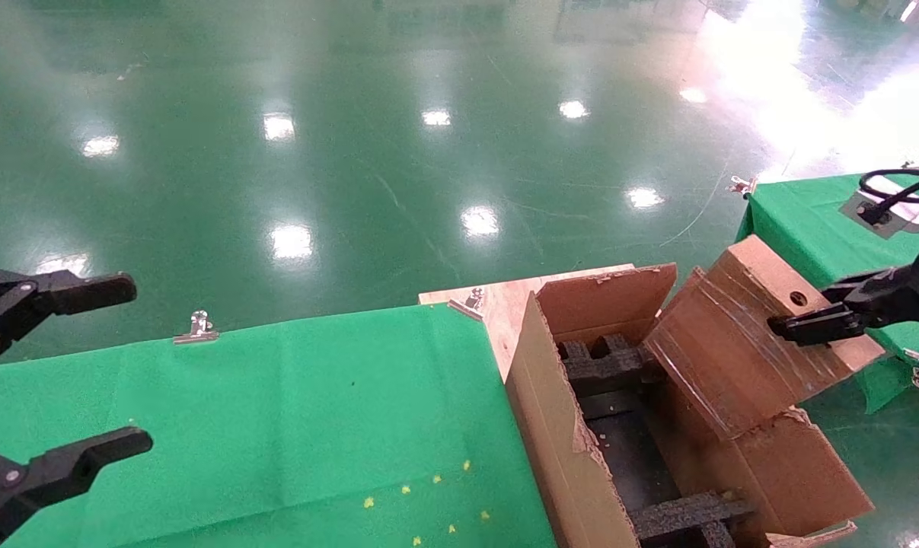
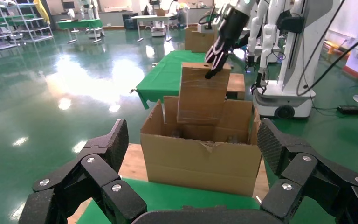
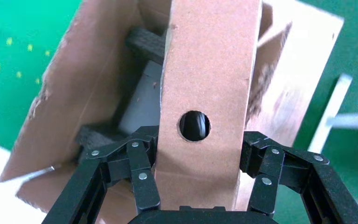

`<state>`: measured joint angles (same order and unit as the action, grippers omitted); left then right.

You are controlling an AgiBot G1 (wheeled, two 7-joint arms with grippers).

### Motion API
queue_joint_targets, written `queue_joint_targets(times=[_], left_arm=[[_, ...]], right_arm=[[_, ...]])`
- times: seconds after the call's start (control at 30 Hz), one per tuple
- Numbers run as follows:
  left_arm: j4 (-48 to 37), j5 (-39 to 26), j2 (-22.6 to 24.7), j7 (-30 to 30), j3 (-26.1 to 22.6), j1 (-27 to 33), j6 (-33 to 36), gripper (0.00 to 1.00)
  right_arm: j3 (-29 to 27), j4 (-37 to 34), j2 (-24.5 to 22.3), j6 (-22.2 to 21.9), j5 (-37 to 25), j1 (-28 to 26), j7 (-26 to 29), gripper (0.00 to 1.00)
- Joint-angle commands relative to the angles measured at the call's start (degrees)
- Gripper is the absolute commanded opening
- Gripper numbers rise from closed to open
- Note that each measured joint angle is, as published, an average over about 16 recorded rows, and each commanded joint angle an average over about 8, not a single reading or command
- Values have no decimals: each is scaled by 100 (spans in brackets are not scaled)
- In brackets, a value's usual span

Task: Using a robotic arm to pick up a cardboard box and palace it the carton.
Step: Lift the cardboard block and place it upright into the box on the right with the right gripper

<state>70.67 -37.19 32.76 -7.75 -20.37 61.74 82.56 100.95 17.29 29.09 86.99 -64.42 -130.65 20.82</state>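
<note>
The small taped cardboard box [image 1: 748, 335] hangs tilted over the right side of the large open carton [image 1: 550, 411], its lower end at the opening. My right gripper [image 1: 809, 323] is shut on the box's upper end, next to its round hole [image 1: 798, 298]. In the right wrist view my right gripper [image 3: 199, 142] clamps the box [image 3: 209, 70] on both sides, with the carton [image 3: 74, 93] below. Black foam inserts [image 1: 604, 365] line the carton. My left gripper [image 1: 86, 365] is open and empty over the green table, also seen in its wrist view [image 2: 193, 137], facing the carton [image 2: 200, 163].
A green-clothed table [image 1: 276, 426] lies left of the carton, with a metal clip [image 1: 198, 327] on its far edge. The carton stands on a wooden board [image 1: 505, 301]. A second green table [image 1: 809, 221] is at the right. Shiny green floor lies beyond.
</note>
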Motion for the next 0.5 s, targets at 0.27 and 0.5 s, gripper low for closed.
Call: queue_joint_targets(times=[0.27, 0.5], left_arm=[[-1, 1, -1, 0, 0, -1, -2, 100], [-1, 1, -1, 0, 0, -1, -1, 100]], right_arm=[[6, -270, -109, -137, 94, 141, 570, 0], [14, -205, -62, -127, 93, 183, 542, 0]])
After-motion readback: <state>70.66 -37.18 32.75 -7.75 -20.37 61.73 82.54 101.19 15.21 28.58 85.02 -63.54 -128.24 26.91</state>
